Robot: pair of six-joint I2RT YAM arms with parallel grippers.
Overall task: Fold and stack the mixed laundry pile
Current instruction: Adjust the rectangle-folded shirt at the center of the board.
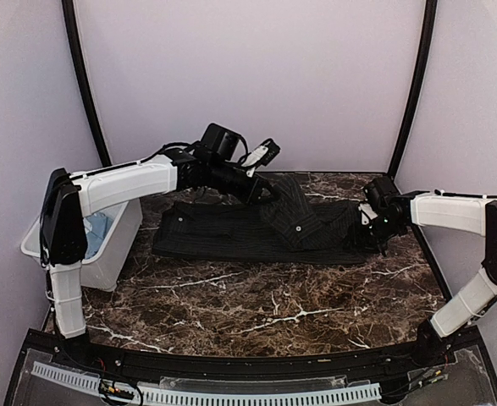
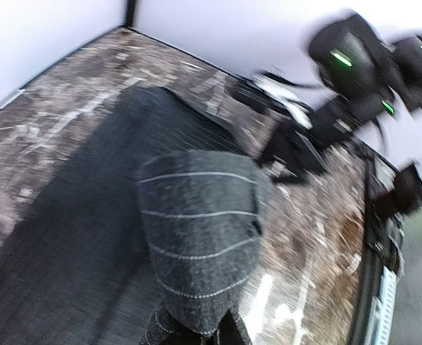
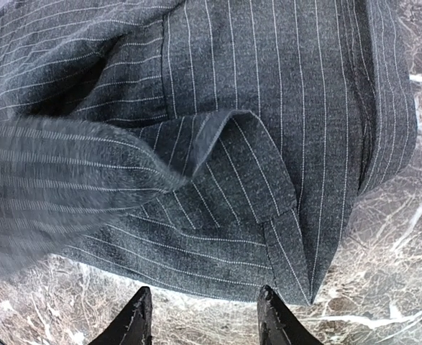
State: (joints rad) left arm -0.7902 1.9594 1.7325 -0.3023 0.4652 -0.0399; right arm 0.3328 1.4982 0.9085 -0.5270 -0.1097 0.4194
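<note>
Folding pinstriped shirt (image 1: 223, 235) near the tabletop's far edge: left jaws clamped on its lifted sleeve (image 1: 289, 207), right jaws open over the end toward the right edge. Next I'd lay that sleeve flat across the body.

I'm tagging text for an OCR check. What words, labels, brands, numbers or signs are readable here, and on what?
None can be read.
The black pinstriped shirt shows only stripes; the white bin and the marble table show no print.
The left wrist view is too blurred for small markings.
</note>
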